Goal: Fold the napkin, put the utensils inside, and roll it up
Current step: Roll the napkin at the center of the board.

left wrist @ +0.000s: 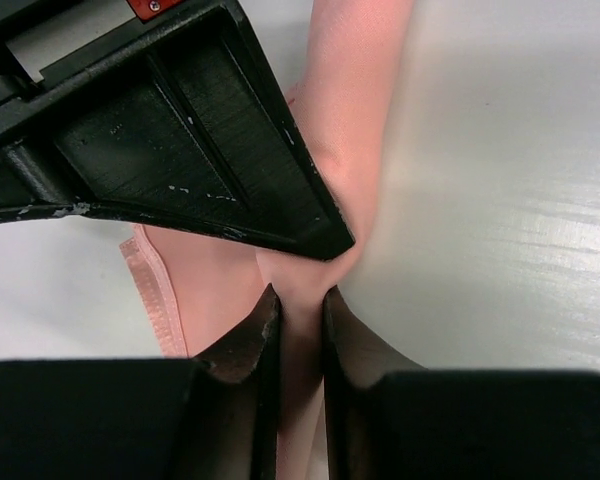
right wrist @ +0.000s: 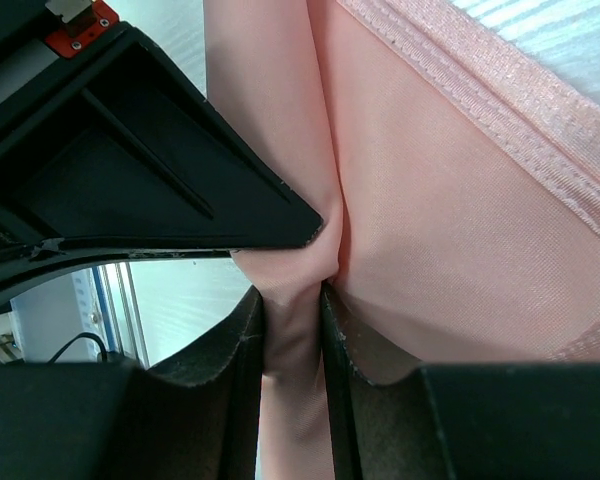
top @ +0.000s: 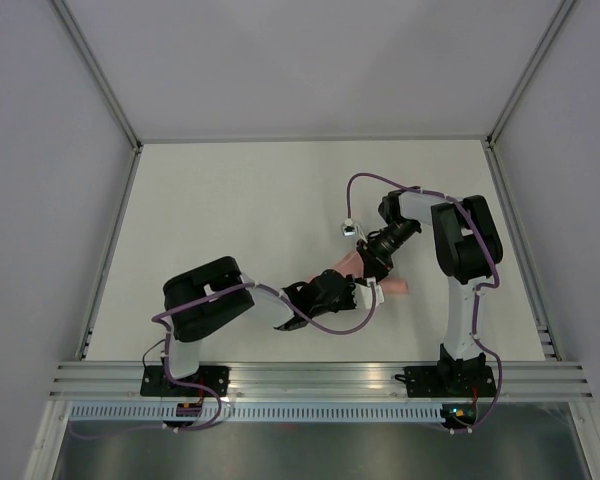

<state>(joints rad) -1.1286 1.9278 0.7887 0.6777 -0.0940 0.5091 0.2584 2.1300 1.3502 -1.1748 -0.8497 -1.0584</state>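
**Napkin Pinched by Both Grippers Right of Table's Centre**

The pale pink napkin (top: pixel 395 286) is seen gathered into a narrow bundle on the white table (top: pixel 260 200), right of centre, where the two arms meet. In the left wrist view, a ridge of the cloth is clamped by the left gripper (left wrist: pixel 298 300). Its fingers (left wrist: pixel 255 345) are closed tight on the fold, with only fabric between them. The right gripper (right wrist: pixel 292 295) is likewise shown closed on a pinch of the same cloth, which is squeezed from both sides by its fingers (right wrist: pixel 242 345). In each wrist view the other gripper is caught as a black wedge, its tip set against the cloth just above the pinch. A stitched hem (right wrist: pixel 520 110) is seen running diagonally across the right wrist view.

From above, most of the napkin is covered by the two grippers, and only a pink end to the right and a strip beside them are left showing. In both wrist views the cloth is cut off by the frame edges, so its outline and its layers cannot be made out. What lies inside the bundle cannot be told.
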